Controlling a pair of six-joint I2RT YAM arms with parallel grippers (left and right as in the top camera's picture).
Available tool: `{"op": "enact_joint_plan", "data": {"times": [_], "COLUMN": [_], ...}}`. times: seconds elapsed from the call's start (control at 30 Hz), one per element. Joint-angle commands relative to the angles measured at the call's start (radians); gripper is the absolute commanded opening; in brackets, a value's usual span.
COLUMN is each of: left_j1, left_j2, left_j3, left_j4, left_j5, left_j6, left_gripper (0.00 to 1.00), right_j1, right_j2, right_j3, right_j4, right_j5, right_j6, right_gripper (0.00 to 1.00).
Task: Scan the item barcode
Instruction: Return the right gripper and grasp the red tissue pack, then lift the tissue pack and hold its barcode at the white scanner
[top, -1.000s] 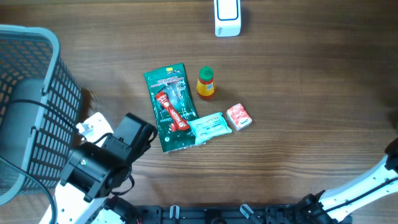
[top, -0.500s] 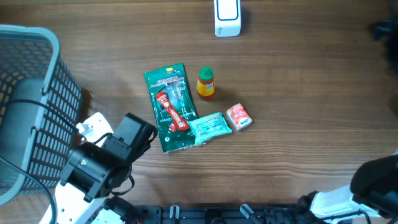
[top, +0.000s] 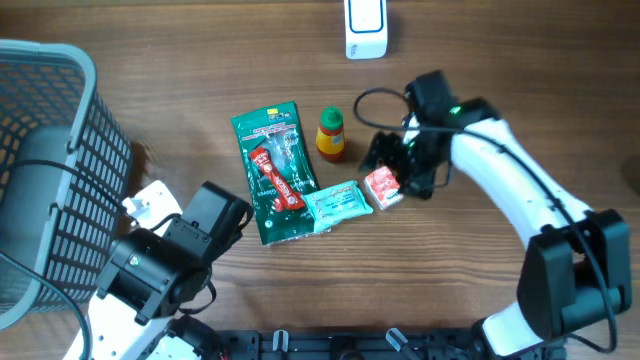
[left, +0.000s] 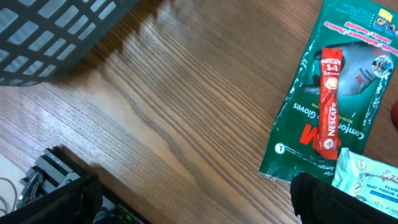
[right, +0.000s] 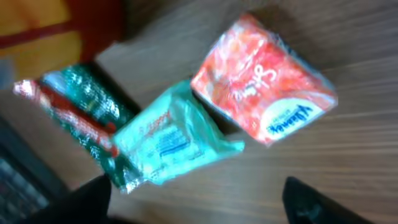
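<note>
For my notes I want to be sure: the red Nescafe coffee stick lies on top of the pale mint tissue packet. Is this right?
Not quite. The red Nescafe coffee stick lies on top of the dark green plastic glove packet, not on the pale mint tissue packet, which sits beside that packet's lower corner. The left wrist view shows it.

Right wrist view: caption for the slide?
Open right hand above the orange pack, with the teal pack beside it on the table.

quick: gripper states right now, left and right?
Left gripper: open, empty.
Right gripper: open, holding nothing, close to the red pack.
</note>
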Motion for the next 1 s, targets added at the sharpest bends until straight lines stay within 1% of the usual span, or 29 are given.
{"op": "enact_joint_plan", "data": {"times": [0.0,0.1,0.17,0.27,0.3,0.37,0.4,0.43,0.47,0.5,0.57,0.67,0.7,0.77,0.83,0.87,0.93,0.97], "left_j1": [0.001,0.001,0.001,0.001,0.001,0.001,0.001,0.001,0.001,0.001,0.001,0.001,0.001,0.001,0.001,0.001,0.001,0.001], "left_j2": [-0.004,-0.004,-0.004,-0.004,-0.004,-0.004,-0.004,-0.004,-0.004,-0.004,-0.004,-0.004,-0.004,-0.004,-0.004,-0.004,-0.004,-0.004], "left_j3": [0.004,0.004,0.004,0.004,0.004,0.004,0.004,0.004,0.004,0.004,0.004,0.004,0.004,0.004,0.004,0.004,0.004,0.004], "left_j4": [0.000,0.000,-0.001,-0.001,0.000,-0.001,0.000,-0.001,-0.001,-0.001,-0.001,-0.001,-0.001,0.000,-0.001,-0.001,-0.001,-0.001], "left_j5": [-0.010,-0.010,-0.010,-0.010,-0.010,-0.010,-0.010,-0.010,-0.010,-0.010,-0.010,-0.010,-0.010,-0.010,-0.010,-0.010,-0.010,-0.010], "left_j6": [0.001,0.001,0.001,0.001,0.001,0.001,0.001,0.001,0.001,0.001,0.001,0.001,0.001,0.001,0.001,0.001,0.001,0.001], "left_gripper": [1.00,1.00,1.00,1.00,1.00,1.00,1.00,1.00,1.00,1.00,1.00,1.00,1.00,1.00,1.00,1.00,1.00,1.00], "right_j1": [0.024,0.024,0.024,0.024,0.024,0.024,0.024,0.024,0.023,0.023,0.022,-0.006,-0.020,-0.023,-0.021,-0.021,-0.021,-0.021], "right_j2": [0.006,0.006,0.005,0.006,0.005,0.006,0.005,0.005,0.005,0.005,-0.004,-0.066,-0.135,-0.229,-0.338,-0.379,-0.486,-0.526], "right_j3": [-0.117,-0.201,-0.260,-0.306,-0.320,-0.330,-0.329,-0.329,-0.329,-0.329,-0.322,-0.266,-0.214,-0.160,-0.131,-0.132,-0.132,-0.132], "right_j4": [0.130,0.214,0.265,0.317,0.338,0.364,0.370,0.378,0.380,0.380,0.388,0.361,0.320,0.283,0.257,0.257,0.238,0.225], "right_j5": [0.084,0.140,0.170,0.198,0.198,0.204,0.212,0.213,0.212,0.211,0.205,0.205,0.209,0.192,0.107,0.063,-0.116,-0.202], "right_j6": [0.230,0.276,0.298,0.298,0.299,0.298,0.297,0.294,0.293,0.289,0.211,-0.032,-0.232,-0.483,-0.759,-0.854,-1.164,-1.279], "right_gripper": [0.86,0.81,0.80,0.73,0.65,0.43,0.34,0.23,0.08,0.04,0.05,0.04,0.04,0.04,0.04,0.04,0.04,0.04]}}
